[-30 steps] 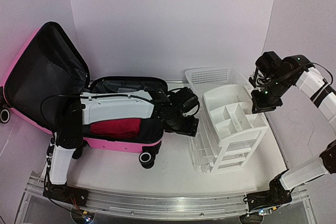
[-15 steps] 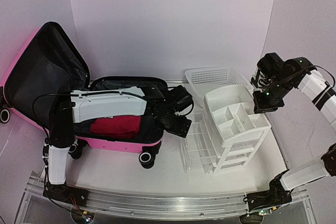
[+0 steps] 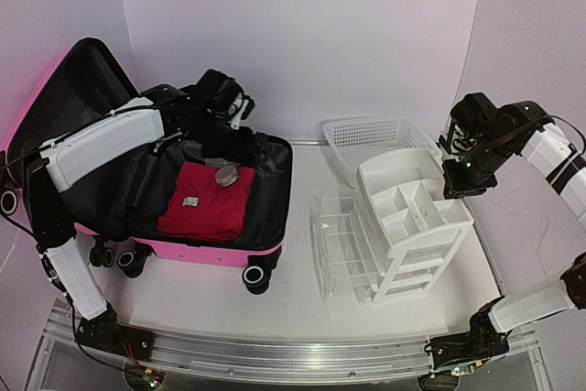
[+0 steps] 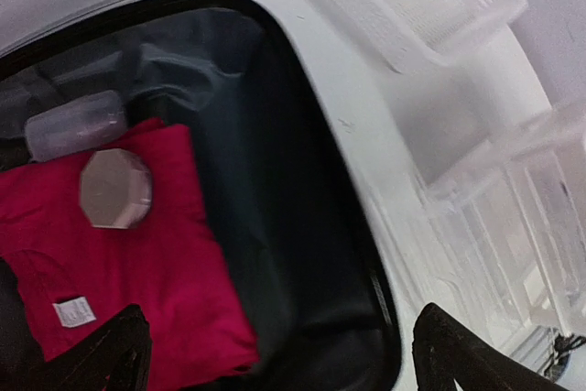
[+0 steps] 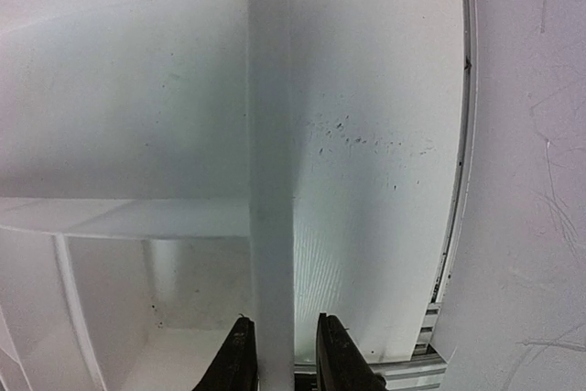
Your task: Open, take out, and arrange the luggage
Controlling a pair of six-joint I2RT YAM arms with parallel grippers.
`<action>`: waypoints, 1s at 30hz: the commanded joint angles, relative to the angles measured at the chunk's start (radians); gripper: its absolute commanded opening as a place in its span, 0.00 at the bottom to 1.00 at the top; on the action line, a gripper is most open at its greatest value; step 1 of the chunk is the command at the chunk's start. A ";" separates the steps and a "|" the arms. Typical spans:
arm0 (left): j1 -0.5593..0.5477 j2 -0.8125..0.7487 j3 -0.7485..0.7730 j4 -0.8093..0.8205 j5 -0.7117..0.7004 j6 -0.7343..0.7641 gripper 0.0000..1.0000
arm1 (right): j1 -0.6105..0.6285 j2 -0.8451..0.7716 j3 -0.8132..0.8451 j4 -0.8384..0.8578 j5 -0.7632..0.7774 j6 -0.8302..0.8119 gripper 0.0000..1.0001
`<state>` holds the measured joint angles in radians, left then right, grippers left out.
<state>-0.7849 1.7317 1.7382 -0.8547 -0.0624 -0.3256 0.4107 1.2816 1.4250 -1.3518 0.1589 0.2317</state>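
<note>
Well, your left gripper [image 4: 281, 310] gapes wide, empty; the open luggage [image 3: 211, 252] lies beneath its fingers [image 4: 114, 354], the red garment's [image 4: 110, 254] white tag [image 4: 73, 311] unreadable. Your right gripper [image 5: 286, 354] straddles the drawer organizer's [image 5: 270, 135] wall.

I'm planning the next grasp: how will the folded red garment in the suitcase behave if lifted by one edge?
Probably floppy: the red garment is folded cloth with soft creases, so it would likely unfold and drape. It looks light. The octagonal disc resting on it would likely slide off when it tilts.
</note>
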 commanded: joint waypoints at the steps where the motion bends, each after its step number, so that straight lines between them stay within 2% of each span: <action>1: 0.202 0.028 -0.046 0.009 0.172 0.039 1.00 | -0.005 -0.035 -0.020 -0.026 0.004 -0.015 0.24; 5: 0.338 0.114 -0.039 0.018 0.284 0.022 0.98 | -0.004 -0.047 -0.017 -0.026 -0.001 -0.015 0.24; 8: 0.386 0.174 -0.013 0.039 0.335 0.017 0.94 | -0.004 -0.056 -0.016 -0.026 -0.008 -0.013 0.24; 13: 0.397 0.280 0.062 0.045 0.368 0.019 0.88 | -0.004 -0.065 -0.016 -0.027 -0.017 -0.005 0.24; 18: 0.397 0.355 0.093 0.045 0.335 0.002 0.88 | -0.004 -0.065 -0.011 -0.026 -0.035 -0.002 0.24; 30: 0.397 0.422 0.154 0.048 0.261 0.022 0.77 | -0.005 -0.063 -0.009 -0.027 -0.049 0.004 0.23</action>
<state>-0.3878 2.1464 1.8233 -0.8291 0.2276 -0.3134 0.4084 1.2377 1.4151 -1.3544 0.1310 0.2321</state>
